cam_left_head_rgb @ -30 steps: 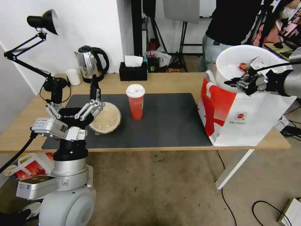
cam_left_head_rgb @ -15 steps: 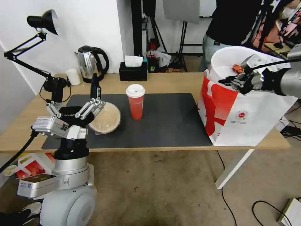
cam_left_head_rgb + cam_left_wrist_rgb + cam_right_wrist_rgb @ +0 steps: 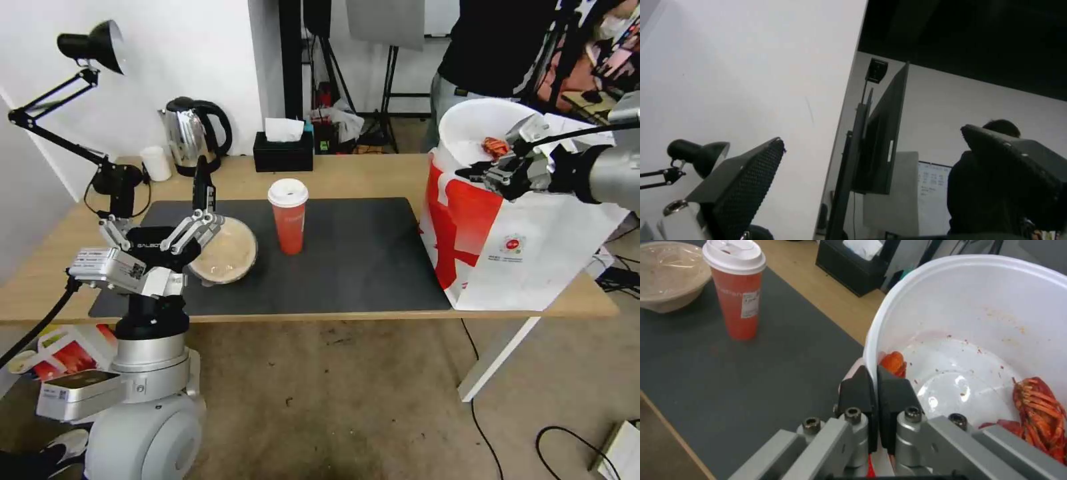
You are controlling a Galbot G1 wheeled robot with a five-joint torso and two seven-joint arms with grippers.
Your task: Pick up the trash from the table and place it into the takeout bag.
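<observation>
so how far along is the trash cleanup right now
Nothing looks bagged yet. In hand: the right gripper is pinching the rim of the white bowl of crayfish shells, held at the top of the takeout bag. Left: the red cup and the beige lidded bowl sit on the table. The left gripper is open, raised beside the beige bowl.
</observation>
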